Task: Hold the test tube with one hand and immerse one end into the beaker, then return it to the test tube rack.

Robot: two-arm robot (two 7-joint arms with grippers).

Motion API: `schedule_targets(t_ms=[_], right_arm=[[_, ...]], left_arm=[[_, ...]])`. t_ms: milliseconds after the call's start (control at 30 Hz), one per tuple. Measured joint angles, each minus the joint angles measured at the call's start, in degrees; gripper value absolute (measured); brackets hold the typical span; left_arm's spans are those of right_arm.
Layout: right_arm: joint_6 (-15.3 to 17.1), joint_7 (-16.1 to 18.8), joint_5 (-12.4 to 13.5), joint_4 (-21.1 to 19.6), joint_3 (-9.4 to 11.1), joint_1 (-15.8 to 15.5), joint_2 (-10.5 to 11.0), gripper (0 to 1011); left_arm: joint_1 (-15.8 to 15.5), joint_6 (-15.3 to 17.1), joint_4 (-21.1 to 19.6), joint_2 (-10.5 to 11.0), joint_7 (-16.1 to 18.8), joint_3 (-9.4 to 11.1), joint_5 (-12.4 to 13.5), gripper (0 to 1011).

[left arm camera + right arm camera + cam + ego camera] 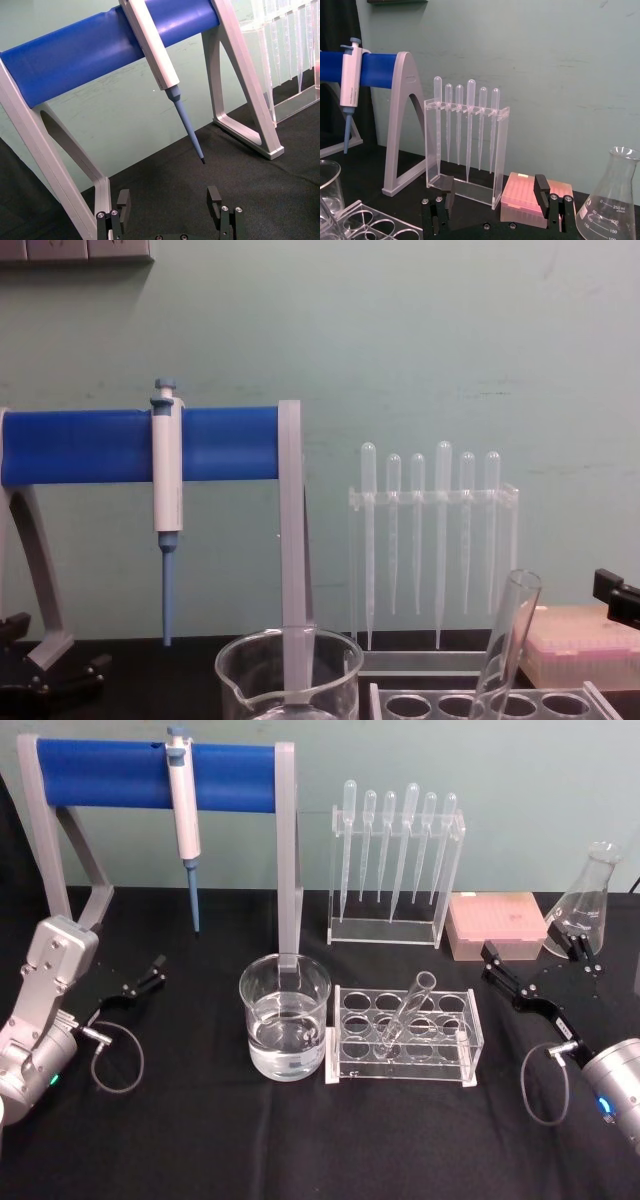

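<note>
While the test tube [405,1012] leans in its clear rack [403,1038] beside the beaker [284,1017], both grippers, left [152,970] and right [495,963], rest low with fingers spread wide, holding nothing.

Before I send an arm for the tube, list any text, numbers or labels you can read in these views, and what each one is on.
"250 ml": on the conical flask, right wrist view.
"200", "150", "100": graduation marks on the same flask; smaller print above them is too blurred to read.
Embossed oval mark on the grey stand leg: unreadable.
No readable text on the beaker, test tube, pipette or pink tip box.
</note>
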Motion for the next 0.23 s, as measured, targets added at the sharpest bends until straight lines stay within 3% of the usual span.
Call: schedule_targets(t_ms=[233], right_arm=[[0.0, 0.0, 0.0, 0.0, 0.0, 0.0, 0.0, 1002]], left_arm=[[0.0, 0.0, 0.0, 0.0, 0.0, 0.0, 0.0, 1000]])
